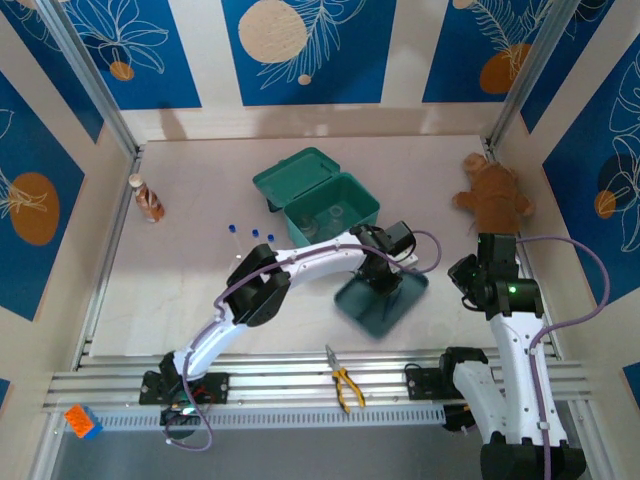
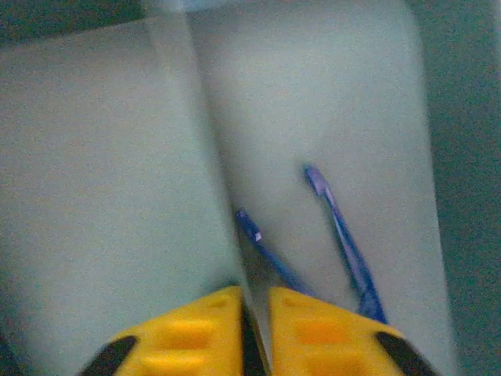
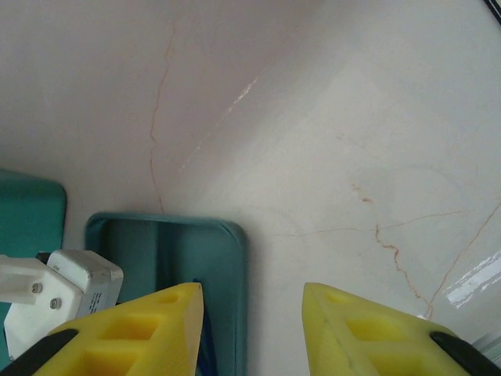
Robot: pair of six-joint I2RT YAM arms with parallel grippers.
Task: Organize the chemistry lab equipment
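Standing behind left claw (image 1: 382,285): green box (image 1: 300,175).

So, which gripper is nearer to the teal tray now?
Left. The left gripper is directly over the teal tray, low above its floor; the right gripper hangs beside the tray's right edge, mostly above the table.

pale table (image 1: 180,290) with green box (image 1: 330,195), plush toy (image 1: 495,195)

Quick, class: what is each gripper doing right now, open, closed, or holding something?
Left gripper: closing, apparently on the teal tray's raised divider.
Right gripper: open, nothing between its fingers.
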